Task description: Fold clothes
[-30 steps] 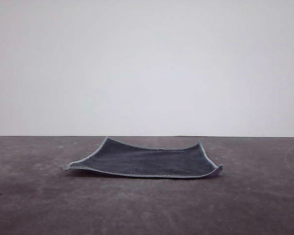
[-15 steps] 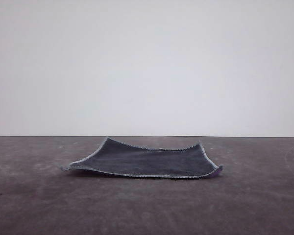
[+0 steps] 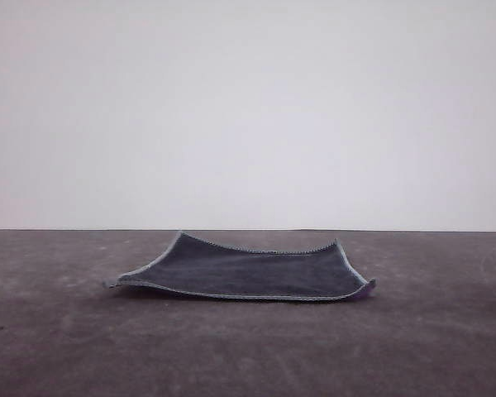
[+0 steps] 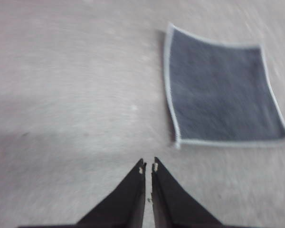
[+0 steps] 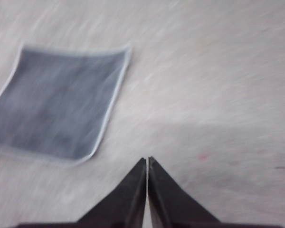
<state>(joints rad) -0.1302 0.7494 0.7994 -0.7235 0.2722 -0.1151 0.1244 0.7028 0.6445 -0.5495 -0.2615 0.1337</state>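
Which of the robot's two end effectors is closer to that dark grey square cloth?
Hard to call. The left end effector and the right end effector both hover over bare table, apart from the dark grey square cloth, at seemingly similar distances.

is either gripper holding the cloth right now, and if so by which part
Nothing is held. The left gripper and right gripper are both shut on nothing, above bare table, apart from the cloth, which lies flat.

Charcoal cloth (image 3: pixel 248 271) w/ lt grey edging, dark grey table (image 3: pixel 248 356)
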